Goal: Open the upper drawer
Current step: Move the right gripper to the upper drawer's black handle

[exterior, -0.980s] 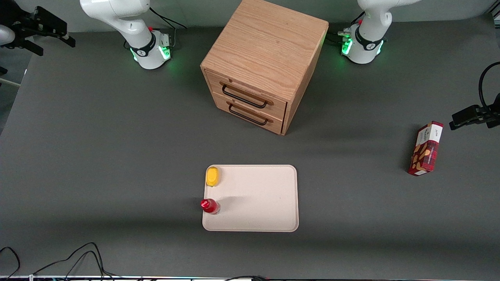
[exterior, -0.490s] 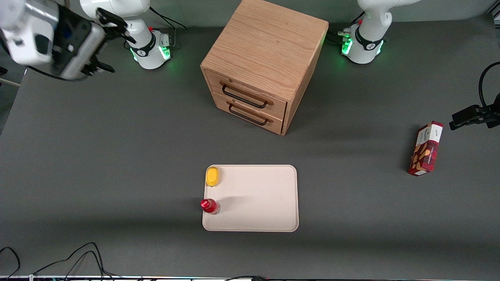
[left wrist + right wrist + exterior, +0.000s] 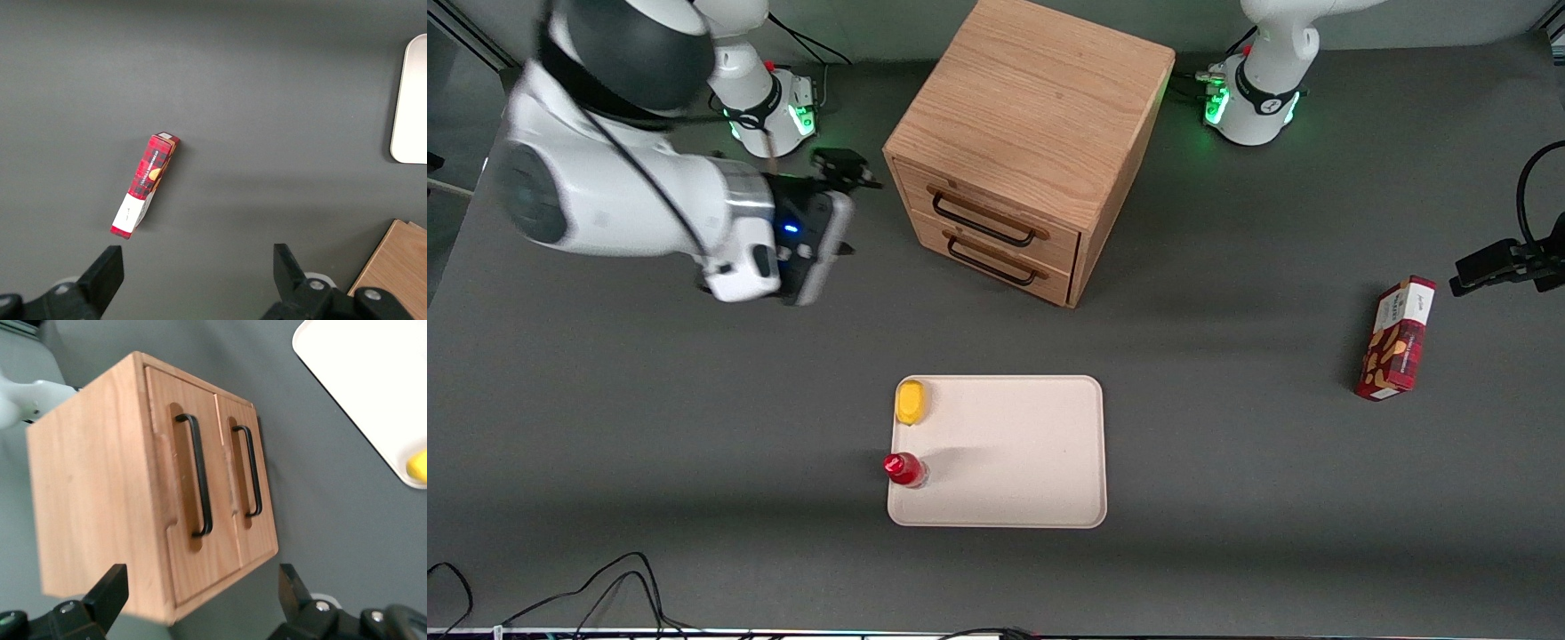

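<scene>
Front view: end effector [image 3: 845,191], fingers spread apart, hangs beside the closed upper drawer [image 3: 983,211], not touching.

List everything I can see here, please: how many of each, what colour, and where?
Cabinet: one, light oak, midway between the two arm bases.
Upper drawer: one, oak with black handle, shut, topmost.
Lower drawer: one, oak, shut, beneath it.
Tray: one, cream, nearer the front camera than the cabinet.
Yellow object: one, on the tray's corner.
Red bottle: one, on the tray's edge.
Box: one, red patterned, toward the parked arm's end.
Gripper: one, black, jaws open, beside the cabinet, touching nothing.
</scene>
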